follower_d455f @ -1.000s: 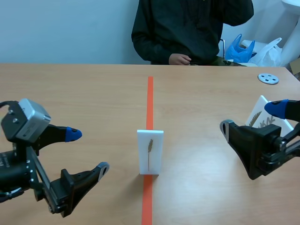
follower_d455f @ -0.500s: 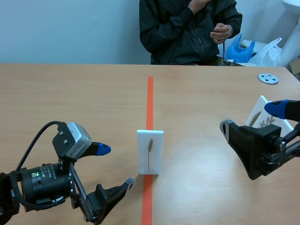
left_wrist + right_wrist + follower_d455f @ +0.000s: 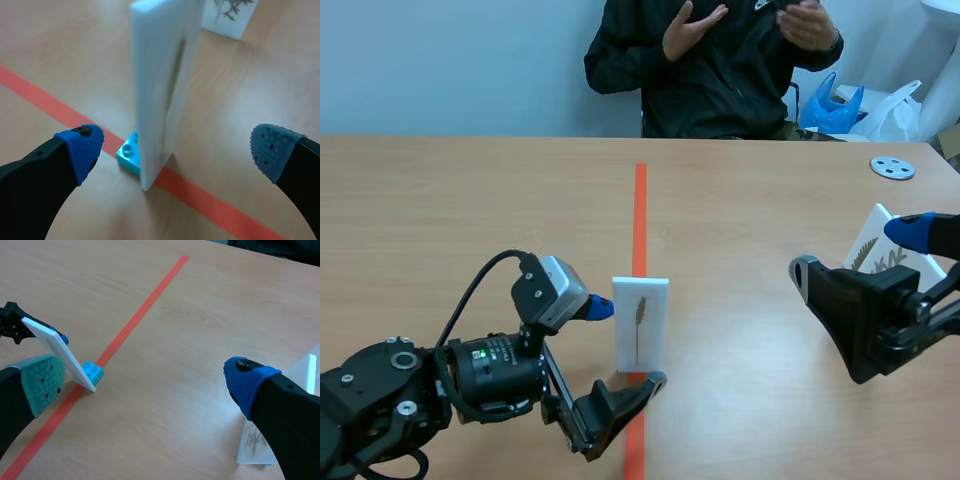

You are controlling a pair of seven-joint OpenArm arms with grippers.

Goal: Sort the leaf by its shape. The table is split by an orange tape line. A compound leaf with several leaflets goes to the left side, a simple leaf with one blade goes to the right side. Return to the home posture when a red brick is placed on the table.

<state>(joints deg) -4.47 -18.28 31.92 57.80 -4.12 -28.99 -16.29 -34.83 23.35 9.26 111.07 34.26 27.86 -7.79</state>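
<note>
Straddling the card [image 3: 640,322] with fingers [image 3: 80,147] spread, the left end effector [image 3: 628,343] grips nothing yet. The card stands on the tape [image 3: 640,200], mid counter [image 3: 470,200], unsorted. Its leaf [image 3: 640,312] looks 1-bladed, so carrying it toward 3 o'clock remains. The right end effector [image 3: 857,252] hangs spread too.

Black left arm [image 3: 410,390], silver camera block [image 3: 552,290], looping black cable [image 3: 480,276], green light [image 3: 478,353]; thick fingers [image 3: 30,175] tipped with blue dotted pads [image 3: 82,147].

No text, label, brand, number or sign can be read on anything here
</note>
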